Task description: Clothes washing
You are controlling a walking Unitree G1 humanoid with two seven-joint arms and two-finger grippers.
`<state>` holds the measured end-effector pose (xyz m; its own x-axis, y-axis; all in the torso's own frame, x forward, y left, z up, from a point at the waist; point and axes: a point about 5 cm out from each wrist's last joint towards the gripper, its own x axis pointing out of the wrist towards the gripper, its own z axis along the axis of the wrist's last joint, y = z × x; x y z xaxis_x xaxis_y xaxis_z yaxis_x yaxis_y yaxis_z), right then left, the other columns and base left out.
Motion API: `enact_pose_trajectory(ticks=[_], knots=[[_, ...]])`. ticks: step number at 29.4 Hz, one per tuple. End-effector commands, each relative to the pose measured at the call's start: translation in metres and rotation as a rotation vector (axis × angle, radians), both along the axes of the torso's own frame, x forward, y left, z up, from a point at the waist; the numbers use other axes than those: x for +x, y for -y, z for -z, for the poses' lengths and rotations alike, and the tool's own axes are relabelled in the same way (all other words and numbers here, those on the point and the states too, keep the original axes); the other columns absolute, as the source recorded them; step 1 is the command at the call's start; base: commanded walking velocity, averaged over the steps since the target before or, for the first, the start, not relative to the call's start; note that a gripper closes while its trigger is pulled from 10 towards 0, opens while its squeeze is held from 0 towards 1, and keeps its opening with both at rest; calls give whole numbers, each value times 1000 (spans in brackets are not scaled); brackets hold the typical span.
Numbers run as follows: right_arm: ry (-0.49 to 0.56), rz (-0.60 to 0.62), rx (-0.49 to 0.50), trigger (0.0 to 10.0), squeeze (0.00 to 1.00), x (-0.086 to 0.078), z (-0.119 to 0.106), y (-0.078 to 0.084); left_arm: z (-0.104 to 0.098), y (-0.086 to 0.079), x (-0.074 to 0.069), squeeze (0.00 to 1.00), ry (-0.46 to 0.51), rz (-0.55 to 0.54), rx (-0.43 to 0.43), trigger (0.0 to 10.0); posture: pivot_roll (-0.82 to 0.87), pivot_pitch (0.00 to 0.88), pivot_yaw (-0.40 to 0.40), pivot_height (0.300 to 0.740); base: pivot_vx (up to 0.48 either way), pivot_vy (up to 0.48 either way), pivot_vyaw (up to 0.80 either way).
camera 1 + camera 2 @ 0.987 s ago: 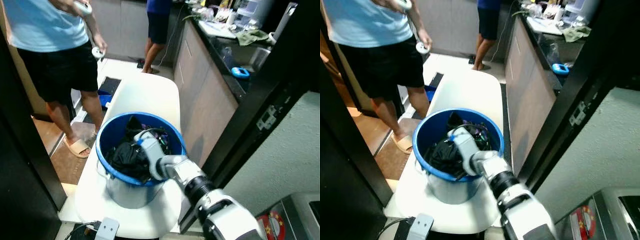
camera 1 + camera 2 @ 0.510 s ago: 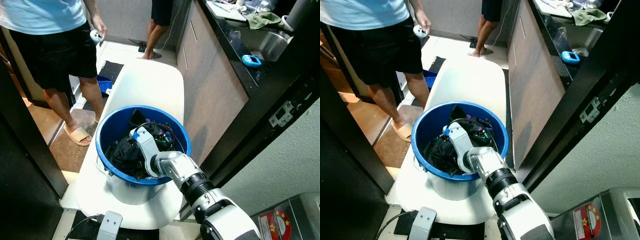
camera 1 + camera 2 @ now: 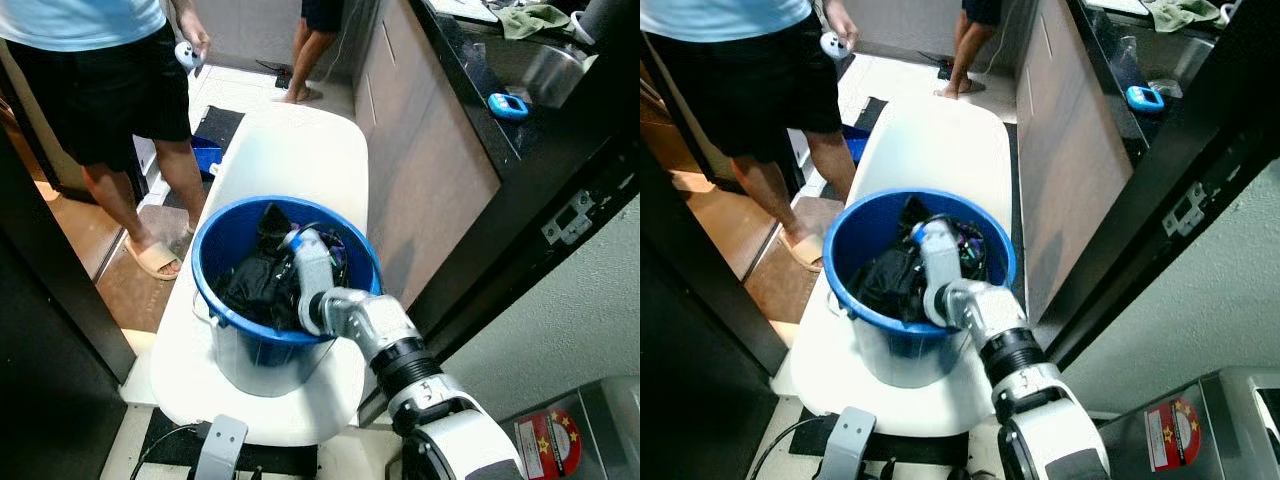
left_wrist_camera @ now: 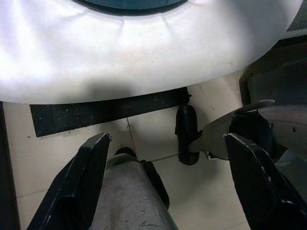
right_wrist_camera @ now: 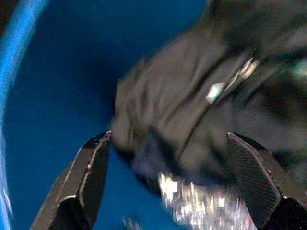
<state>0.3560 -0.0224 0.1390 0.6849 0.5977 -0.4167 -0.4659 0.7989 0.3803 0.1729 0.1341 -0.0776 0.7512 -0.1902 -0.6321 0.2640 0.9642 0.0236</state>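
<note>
Looking down along the left gripper point(image 4: 165, 182), two black fingers point(image 4: 88, 175) spread wide apart. Beyond them, a rounded glossy white surface point(image 4: 144, 52); just beneath its edge, a black floor mat point(image 4: 100, 112) on pale beige tiled floor point(image 4: 57, 153). Near the mat, the robot's grey-and-black leg point(image 4: 132, 201).

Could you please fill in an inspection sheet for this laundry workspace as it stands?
Surface: white table, bare beyond the bucket.
Job's things: blue bucket holding dark clothes.
Clutter: nothing seen on the table.
Grippers: right gripper open inside the bucket above the clothes; left gripper open, hanging idle below the table edge.
Cables: cord attached to the left gripper by the table's near end.
Surroundings: person standing left; dark kitchen counter right.
</note>
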Motion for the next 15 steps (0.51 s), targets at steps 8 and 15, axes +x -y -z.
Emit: enact_pose_trajectory(ticks=[8,15], knots=[[59,-50,308,10000,0,-17,-64,-75,18,15,-41,0,-147,22,-33,10000,152,240,-203,740,0,0,0],[103,-133,211,10000,0,-38,-60,-94,18,22,-46,0,-136,23,-48,10000,150,313,-229,740,0,0,0]])
